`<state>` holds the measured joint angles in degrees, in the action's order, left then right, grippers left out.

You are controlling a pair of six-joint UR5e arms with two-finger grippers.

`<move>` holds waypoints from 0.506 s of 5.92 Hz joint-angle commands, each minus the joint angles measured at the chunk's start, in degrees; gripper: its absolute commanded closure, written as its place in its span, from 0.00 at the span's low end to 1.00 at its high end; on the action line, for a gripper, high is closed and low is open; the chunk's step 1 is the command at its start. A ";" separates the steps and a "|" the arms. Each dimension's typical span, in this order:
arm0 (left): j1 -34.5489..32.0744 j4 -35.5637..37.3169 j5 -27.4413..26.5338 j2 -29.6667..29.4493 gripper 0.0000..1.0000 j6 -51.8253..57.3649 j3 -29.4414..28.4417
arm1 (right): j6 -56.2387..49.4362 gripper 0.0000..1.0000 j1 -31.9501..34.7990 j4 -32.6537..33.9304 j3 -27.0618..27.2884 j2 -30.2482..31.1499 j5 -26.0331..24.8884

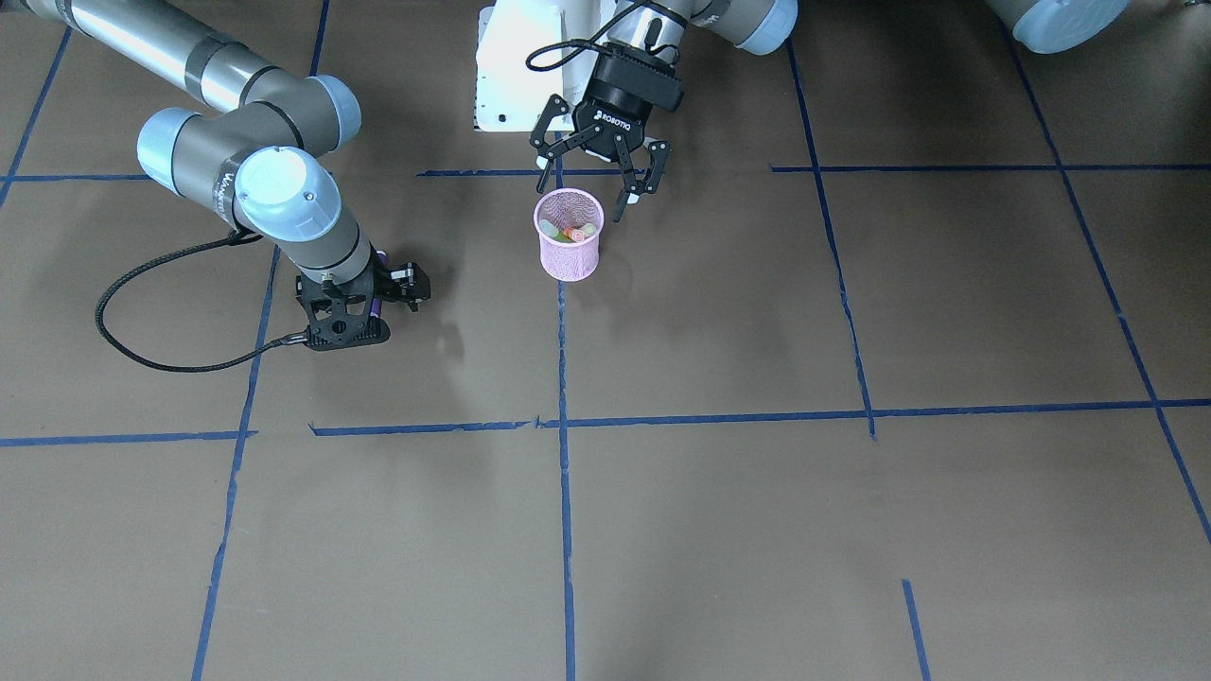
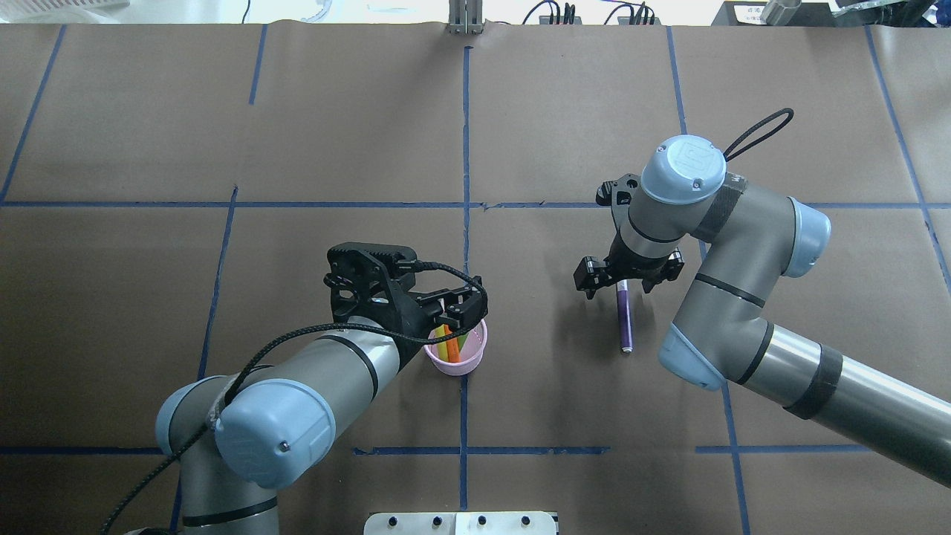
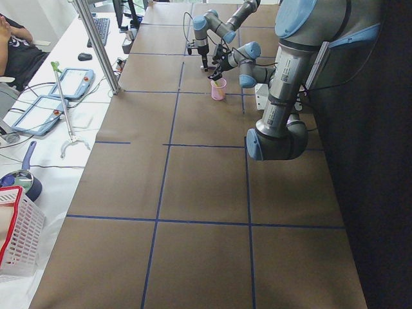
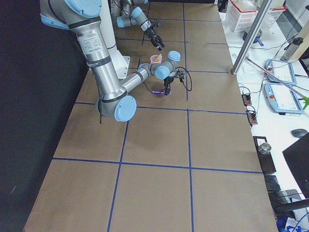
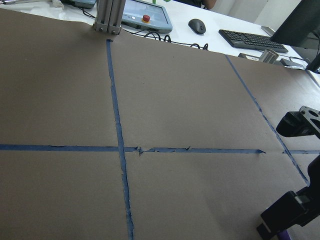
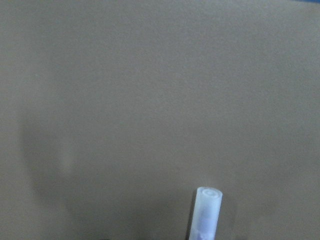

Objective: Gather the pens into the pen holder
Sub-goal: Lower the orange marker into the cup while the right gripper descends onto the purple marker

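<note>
The pink mesh pen holder (image 1: 569,251) (image 2: 466,364) stands near the table's middle. An orange pen (image 2: 448,345) and a green pen (image 2: 465,342) lean inside it. My left gripper (image 1: 591,184) (image 2: 462,305) hangs just above the rim, open and with nothing in it. The purple pen (image 2: 624,319) lies flat on the brown paper to the holder's right in the overhead view. My right gripper (image 2: 622,281) (image 1: 364,303) is down over that pen's far end, jaws spread to either side of it; the fingertips are hidden. The pen's pale cap (image 6: 207,210) shows in the right wrist view.
Blue tape lines (image 2: 466,148) grid the brown paper. The robot's white base plate (image 1: 506,76) sits behind the holder. Off the table's left end are teach pendants (image 3: 38,109), a white basket (image 3: 16,232) and a seated person (image 3: 13,45).
</note>
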<state>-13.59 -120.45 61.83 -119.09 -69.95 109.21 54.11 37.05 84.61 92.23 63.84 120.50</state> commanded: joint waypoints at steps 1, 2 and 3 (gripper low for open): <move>-4.57 0.74 5.53 -0.09 0.00 0.95 1.01 | 0.12 0.06 0.04 0.02 -0.21 0.05 0.00; -12.87 6.14 20.73 -0.09 0.00 0.96 1.18 | 0.12 0.14 0.04 -0.06 -0.21 0.05 0.00; -20.96 10.28 33.23 -0.27 0.00 1.04 1.27 | 0.12 0.24 0.04 -0.06 -0.21 0.05 0.00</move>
<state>-26.98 -114.20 82.86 -119.24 -69.02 110.35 54.23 37.09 84.57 92.03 63.89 120.50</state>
